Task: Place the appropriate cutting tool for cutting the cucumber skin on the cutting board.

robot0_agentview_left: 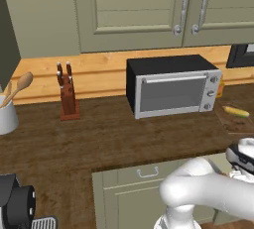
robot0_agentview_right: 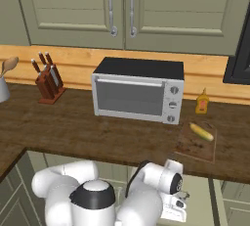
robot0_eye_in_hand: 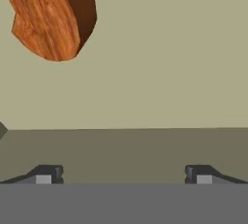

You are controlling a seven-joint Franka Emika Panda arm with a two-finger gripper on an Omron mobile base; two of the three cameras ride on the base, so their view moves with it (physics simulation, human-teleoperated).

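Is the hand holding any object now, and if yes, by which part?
Nothing is held. The hand is open, with empty space between its two fingertips.

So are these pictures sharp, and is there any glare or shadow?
Left base view: slightly soft, toaster oven evenly lit, no glare. Right base view: faint shadow beneath the cucumber on the cutting board. Hand view: flat shading, end effector tips crisp.

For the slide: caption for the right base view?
Cucumber on cutting board beside toaster oven; arm folded low.

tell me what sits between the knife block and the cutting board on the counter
The toaster oven stands between the knife block and the cutting board, clearest in the right base view.
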